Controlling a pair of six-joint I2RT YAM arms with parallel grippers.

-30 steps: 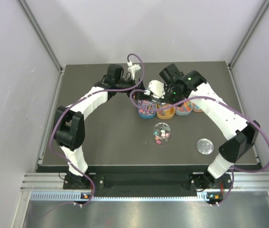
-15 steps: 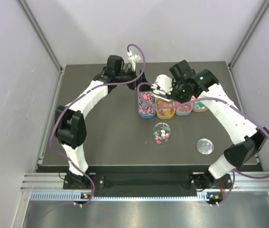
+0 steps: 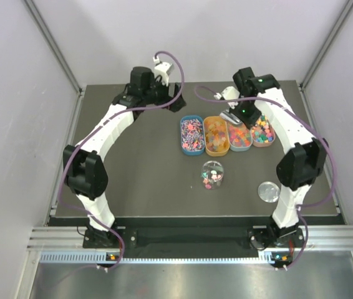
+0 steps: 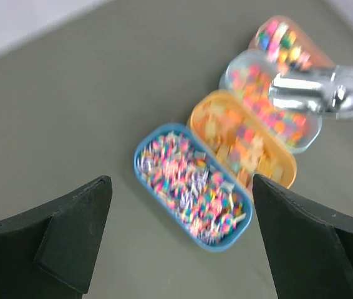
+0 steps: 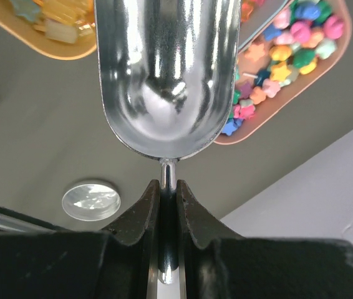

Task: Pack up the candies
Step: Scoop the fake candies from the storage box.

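Note:
Candies (image 3: pixel 192 133) in mixed colours fill a row of oval trays at mid-table, and a few lie in the clear round jar (image 3: pixel 213 174) in front of them. My right gripper (image 3: pixel 239 108) is shut on the handle of a metal scoop (image 5: pixel 167 75). The scoop's bowl is empty and hangs over the clear tray (image 3: pixel 239 136), next to the pink tray (image 5: pixel 289 68) of star-shaped candies. My left gripper (image 3: pixel 175 103) is open and empty, behind and left of the blue tray (image 4: pixel 192 187), whose candies (image 4: pixel 189 184) show between its fingers.
The jar's clear lid (image 3: pixel 268 191) lies on the table at the front right, also visible as the lid (image 5: pixel 91 199) in the right wrist view. The orange tray (image 3: pixel 217 136) holds yellow-orange gummies. Grey walls enclose the table on three sides.
My right arm carried the scoop rightward, from over the blue and orange trays to over the clear tray. The left arm drew back from the trays toward the far left.

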